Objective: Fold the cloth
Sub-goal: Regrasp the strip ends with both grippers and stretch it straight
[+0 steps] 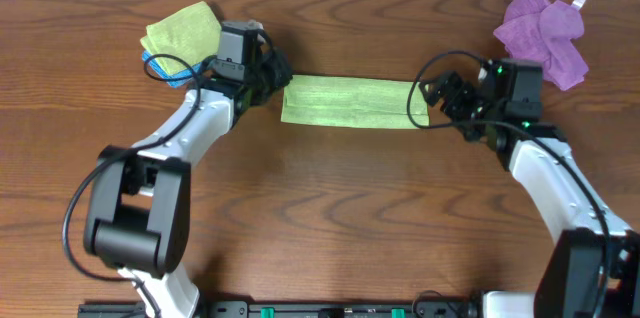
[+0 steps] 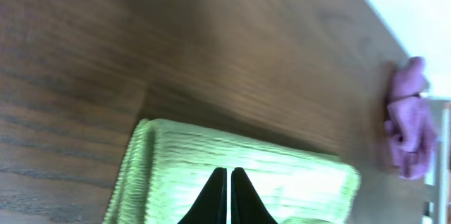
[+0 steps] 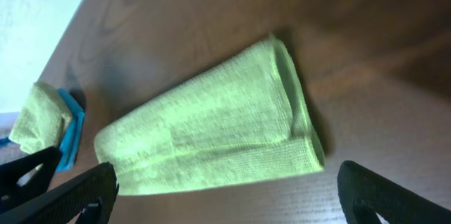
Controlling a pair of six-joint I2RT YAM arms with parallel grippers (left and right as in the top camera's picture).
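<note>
A: Where does the green cloth (image 1: 353, 102) lie?

B: Flat on the wooden table (image 1: 330, 208), toward the far edge. It is folded into a long narrow strip running left to right between the two arms. The right wrist view shows stacked layers at its near end (image 3: 211, 139).

A: Left gripper (image 1: 272, 76)?

B: At the strip's left end. In the left wrist view its fingers are pressed together, tips (image 2: 229, 182) over the green weave (image 2: 296, 175). Can't tell whether any fabric sits between them.

A: Right gripper (image 1: 440, 93)?

B: Just off the strip's right end. Jaws spread wide; its wrist camera has one dark finger in each lower corner, gripper (image 3: 225, 175) facing the cloth and not touching it.

A: Any writing, labels, brands?

B: One small white tag (image 1: 578, 1) on the crumpled purple cloth (image 1: 545, 20), far right corner. Too small to read. No lettering legible anywhere else.

A: Other items?

B: Far left: a yellowish cloth (image 1: 185, 30) folded on top of a blue cloth (image 1: 165, 68), just behind the left gripper.
</note>
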